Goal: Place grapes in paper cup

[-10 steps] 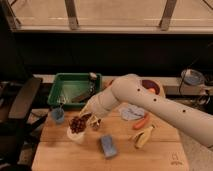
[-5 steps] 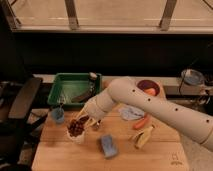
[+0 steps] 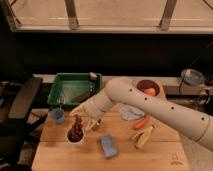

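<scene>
Nearest the camera on the wooden counter (image 3: 60, 155) lies a blue sponge (image 3: 107, 145), flat and unused, just right of the paper cup (image 3: 75, 137). The white cup stands upright near the counter's front left, and the grapes (image 3: 76, 128) sit in its mouth, the dark bunch heaped above the rim. Judging by that, the placing looks essentially done; the bunch rides high because it is longer than the cup is deep, so it could tip out if nudged.

To the right, a banana piece (image 3: 142, 136) and an orange carrot (image 3: 141, 122) lie close together, with a crumpled blue-grey cloth (image 3: 131, 112) just behind them.

The gripper (image 3: 93, 123) hangs just right of the grapes and slightly above the cup's rim, close beside the bunch. Its jaws are parted, but I cannot tell whether they touch any of the fruit. The thick white arm (image 3: 150, 107) slants in from the lower right, crossing over the counter's middle.

Further back on the left stands a small blue cup (image 3: 58, 115), and behind it a green bin (image 3: 64, 89) holding some utensils. On the far right, a dark red bowl (image 3: 148, 88) holds an orange fruit, and a metal cup (image 3: 191, 79) sits beyond.
</scene>
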Motion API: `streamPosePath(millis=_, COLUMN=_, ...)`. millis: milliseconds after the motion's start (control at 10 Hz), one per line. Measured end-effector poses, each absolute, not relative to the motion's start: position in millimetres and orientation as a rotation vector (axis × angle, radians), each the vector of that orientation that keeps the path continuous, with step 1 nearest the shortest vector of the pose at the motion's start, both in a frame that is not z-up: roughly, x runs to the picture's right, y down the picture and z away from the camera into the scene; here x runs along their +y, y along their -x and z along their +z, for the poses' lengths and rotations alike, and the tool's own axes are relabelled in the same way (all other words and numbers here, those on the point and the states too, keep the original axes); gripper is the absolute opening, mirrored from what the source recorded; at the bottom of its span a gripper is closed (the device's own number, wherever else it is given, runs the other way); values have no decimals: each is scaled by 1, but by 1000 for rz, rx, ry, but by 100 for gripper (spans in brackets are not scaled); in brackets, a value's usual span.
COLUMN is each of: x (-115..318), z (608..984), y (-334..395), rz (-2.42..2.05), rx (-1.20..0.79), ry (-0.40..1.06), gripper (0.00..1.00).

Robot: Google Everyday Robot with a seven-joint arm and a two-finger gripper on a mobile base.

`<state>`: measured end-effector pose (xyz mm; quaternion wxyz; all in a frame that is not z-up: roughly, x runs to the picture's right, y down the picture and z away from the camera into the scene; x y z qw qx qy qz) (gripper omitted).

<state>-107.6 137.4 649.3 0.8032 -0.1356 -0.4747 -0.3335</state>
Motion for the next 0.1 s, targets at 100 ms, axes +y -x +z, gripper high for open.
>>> streamPosePath(millis=100, x=133, z=648, y=105, rz=-704, rx=-1016, ry=277, gripper=61)
